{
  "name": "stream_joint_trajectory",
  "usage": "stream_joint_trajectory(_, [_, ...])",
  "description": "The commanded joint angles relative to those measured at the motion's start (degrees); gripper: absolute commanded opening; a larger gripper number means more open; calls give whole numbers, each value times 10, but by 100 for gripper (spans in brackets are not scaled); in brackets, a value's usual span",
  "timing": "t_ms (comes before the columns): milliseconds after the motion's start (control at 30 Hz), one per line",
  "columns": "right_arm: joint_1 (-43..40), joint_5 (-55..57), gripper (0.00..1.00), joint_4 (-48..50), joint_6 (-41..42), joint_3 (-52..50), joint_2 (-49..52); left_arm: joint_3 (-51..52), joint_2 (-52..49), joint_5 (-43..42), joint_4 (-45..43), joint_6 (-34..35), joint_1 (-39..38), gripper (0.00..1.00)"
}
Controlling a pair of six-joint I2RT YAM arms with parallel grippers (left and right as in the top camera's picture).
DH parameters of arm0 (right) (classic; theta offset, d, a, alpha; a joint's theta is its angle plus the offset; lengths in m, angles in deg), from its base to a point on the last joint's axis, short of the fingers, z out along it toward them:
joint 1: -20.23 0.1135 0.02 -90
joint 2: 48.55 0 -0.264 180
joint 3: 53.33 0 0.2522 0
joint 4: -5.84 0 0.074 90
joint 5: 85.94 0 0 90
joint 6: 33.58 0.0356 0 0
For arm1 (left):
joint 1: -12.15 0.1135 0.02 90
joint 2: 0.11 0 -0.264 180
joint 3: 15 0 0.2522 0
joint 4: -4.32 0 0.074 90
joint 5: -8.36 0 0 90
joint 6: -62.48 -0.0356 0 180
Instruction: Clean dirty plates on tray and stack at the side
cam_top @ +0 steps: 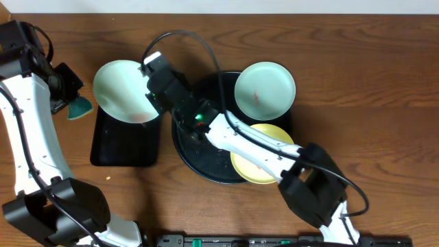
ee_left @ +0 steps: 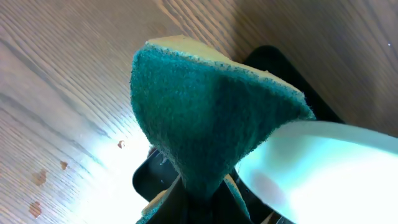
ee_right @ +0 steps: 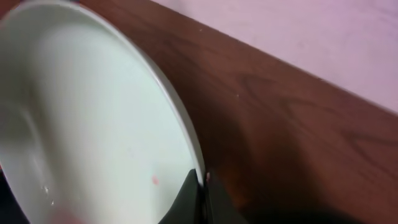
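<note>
My right gripper is shut on the rim of a pale blue-green plate and holds it tilted above the small rectangular black tray. In the right wrist view the plate fills the left side, with my fingers pinching its edge and a small red speck near them. My left gripper is shut on a green and yellow sponge, just left of that plate. The sponge fills the middle of the left wrist view. A second blue-green plate with a red smear and a yellow plate lie on the round black tray.
The small rectangular black tray lies on the wooden table left of the round tray. The right arm stretches across the round tray. A few small crumbs or spots mark the wood in the left wrist view.
</note>
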Motion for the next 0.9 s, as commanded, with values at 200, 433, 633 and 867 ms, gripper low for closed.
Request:
stream_joint_trajectory(200, [-4,24,1,111,-164,13,5,-12,2,5,2,-10,2,7])
stream_joint_trajectory(433, [-10,24,1,153,-246,13,5,-12,2,5,2,-10,2,8])
stream_joint_trajectory(633, [-12,24,1,183,-272,13,5,-12,2,5,2,-10,2,7])
stream_joint_trajectory(867, [-16,24,1,214,-317,13,5,-12,2,5,2,-10,2,7])
